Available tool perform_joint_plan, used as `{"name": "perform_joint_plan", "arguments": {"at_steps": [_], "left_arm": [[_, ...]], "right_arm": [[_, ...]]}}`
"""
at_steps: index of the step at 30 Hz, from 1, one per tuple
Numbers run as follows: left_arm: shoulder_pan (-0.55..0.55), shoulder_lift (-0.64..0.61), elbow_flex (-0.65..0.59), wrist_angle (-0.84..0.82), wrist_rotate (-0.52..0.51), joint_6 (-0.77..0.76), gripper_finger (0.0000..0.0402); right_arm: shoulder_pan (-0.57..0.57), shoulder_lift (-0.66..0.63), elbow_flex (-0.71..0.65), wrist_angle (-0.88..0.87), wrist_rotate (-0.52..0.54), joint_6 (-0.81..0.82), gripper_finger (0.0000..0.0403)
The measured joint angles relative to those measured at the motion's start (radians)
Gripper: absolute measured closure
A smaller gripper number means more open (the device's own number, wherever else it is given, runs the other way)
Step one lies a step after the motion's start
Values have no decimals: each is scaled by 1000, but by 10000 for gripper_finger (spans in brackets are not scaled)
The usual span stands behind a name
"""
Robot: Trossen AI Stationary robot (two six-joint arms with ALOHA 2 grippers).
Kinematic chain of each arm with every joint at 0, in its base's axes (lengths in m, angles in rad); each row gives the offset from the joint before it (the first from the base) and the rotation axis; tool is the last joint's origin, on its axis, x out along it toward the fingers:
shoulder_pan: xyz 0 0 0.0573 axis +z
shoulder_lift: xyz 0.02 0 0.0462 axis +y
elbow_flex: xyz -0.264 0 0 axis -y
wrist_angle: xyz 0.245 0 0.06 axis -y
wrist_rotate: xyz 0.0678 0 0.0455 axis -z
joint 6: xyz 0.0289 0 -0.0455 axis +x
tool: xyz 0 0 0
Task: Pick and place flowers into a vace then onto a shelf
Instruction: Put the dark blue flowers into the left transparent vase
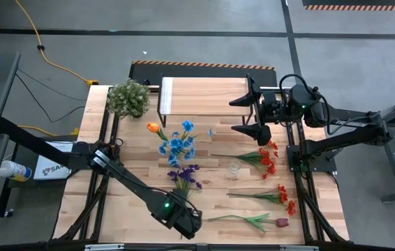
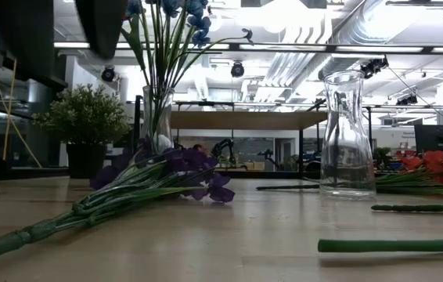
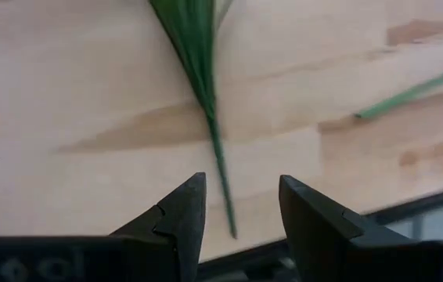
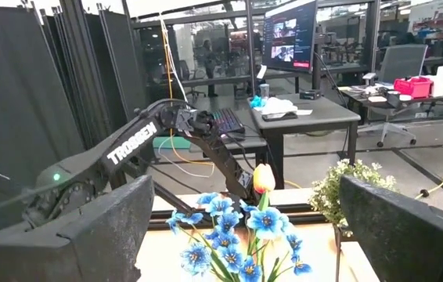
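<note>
Purple flowers (image 1: 185,176) lie near the table's front edge — the left gripper (image 3: 241,215) hovers spread over their stem end. Right gripper (image 1: 248,113), wide open, waits beside the shelf (image 1: 203,95) at the back edge.

The left gripper (image 3: 237,215) hangs low at the near edge of the table (image 1: 142,202), fingers parted, while the right gripper (image 1: 248,116) waits wide open over its far right part.

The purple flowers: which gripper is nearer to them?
Left. The left gripper is open just above the stem end of the purple flowers at the table's near edge. The right gripper hangs open by the shelf, well away.
</note>
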Motion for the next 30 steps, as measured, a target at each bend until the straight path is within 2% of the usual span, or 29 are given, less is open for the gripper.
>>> {"name": "perform_joint_plan", "arguments": {"at_steps": [30], "left_arm": [[11,126,2,14,51,18,206]], "right_arm": [[0,0,0,-24,-1,-1,8]]}}
